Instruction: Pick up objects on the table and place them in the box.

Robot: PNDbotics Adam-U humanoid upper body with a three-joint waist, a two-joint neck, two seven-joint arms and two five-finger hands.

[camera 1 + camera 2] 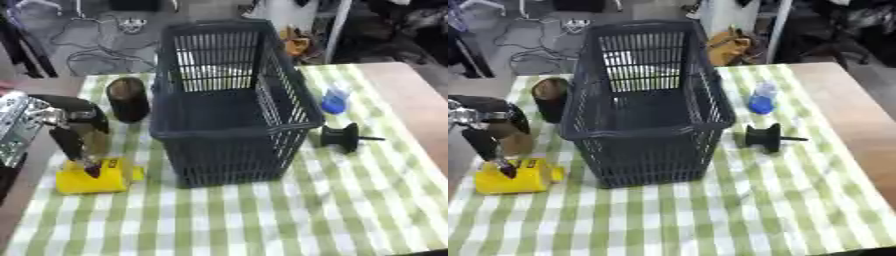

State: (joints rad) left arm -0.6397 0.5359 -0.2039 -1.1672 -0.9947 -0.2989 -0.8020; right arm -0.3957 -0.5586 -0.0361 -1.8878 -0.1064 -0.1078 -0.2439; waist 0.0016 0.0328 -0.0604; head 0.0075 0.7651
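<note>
Two fingers (80, 150) just above yellow bottle (87, 181) (not touching)

Empty dark slatted box (229, 105) stands upright between yellow bottle (92, 179), dark cylinder (128, 99), blue bottle (334, 101) and black spool (341, 137).

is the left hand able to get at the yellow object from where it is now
Probably yes. The left hand hangs right over the yellow object, fingertips down at its top, nothing between them; the basket stands clear to its right.
</note>
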